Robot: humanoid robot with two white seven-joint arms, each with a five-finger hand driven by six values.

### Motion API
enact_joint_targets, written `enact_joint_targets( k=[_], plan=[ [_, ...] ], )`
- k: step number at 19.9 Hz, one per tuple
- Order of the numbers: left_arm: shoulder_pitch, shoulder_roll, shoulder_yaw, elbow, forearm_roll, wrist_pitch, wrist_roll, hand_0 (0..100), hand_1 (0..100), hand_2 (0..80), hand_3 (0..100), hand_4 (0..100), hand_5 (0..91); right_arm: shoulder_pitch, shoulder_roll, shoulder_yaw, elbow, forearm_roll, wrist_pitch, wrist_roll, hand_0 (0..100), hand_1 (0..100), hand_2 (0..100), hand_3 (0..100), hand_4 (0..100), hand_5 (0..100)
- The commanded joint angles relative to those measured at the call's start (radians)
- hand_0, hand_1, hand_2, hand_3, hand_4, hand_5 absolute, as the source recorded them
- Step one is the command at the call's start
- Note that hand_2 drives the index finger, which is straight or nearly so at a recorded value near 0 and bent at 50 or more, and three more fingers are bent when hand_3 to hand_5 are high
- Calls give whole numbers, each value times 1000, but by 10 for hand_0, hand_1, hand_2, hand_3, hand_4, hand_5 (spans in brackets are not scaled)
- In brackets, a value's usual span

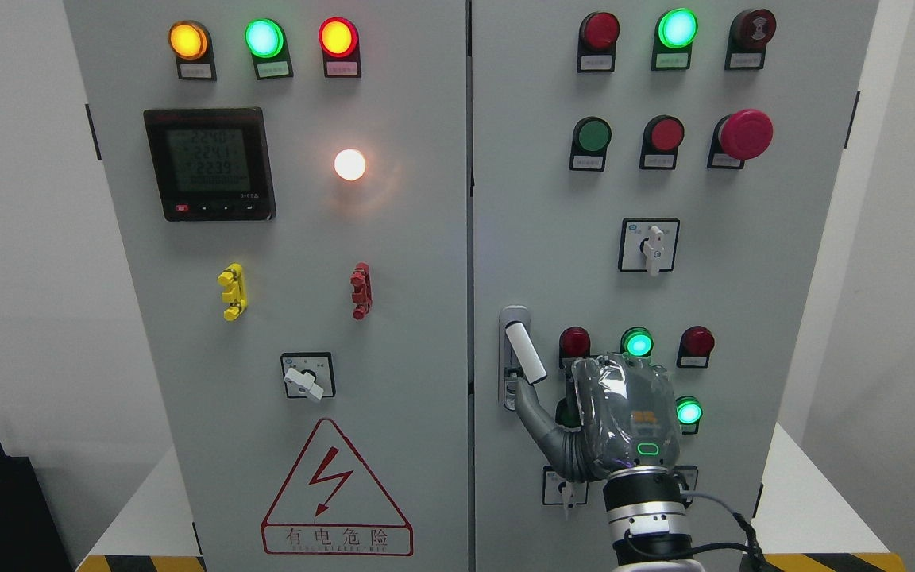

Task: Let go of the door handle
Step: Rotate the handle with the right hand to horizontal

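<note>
Door handle, a white lever (526, 353) swung out of its silver recessed plate (514, 318), sits at the left edge of the right-hand door of a grey metal control cabinet (426, 238) standing on a white tabletop (803, 492) between plain white walls. Just right of and below it, the right hand (616, 421) shows its grey back; its thumb (533, 409) reaches under the lever's lower end, seemingly touching, while whether the other fingers are curled or spread cannot be told.
</note>
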Motion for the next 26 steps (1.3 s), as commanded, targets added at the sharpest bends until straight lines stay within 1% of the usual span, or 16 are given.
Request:
enact_joint_targets(
  k=[1,11,26],
  plan=[
    [-1,0,11,17,0,1,1,120,389,0,0,0,0,0,-11,-17,-2,2,-2,3,430,111,986,1000,1000,975],
    [1,0,11,17,0,1,1,120,389,0,0,0,0,-2,-17,-28,-4,2,-3,-8,435,112,980,1000,1000,975],
    [-1,0,11,17,0,1,1,120,389,0,0,0,0,-14,-17,-40,-11,2,-5,-8,440,113,973,1000,1000,975]
  ],
)
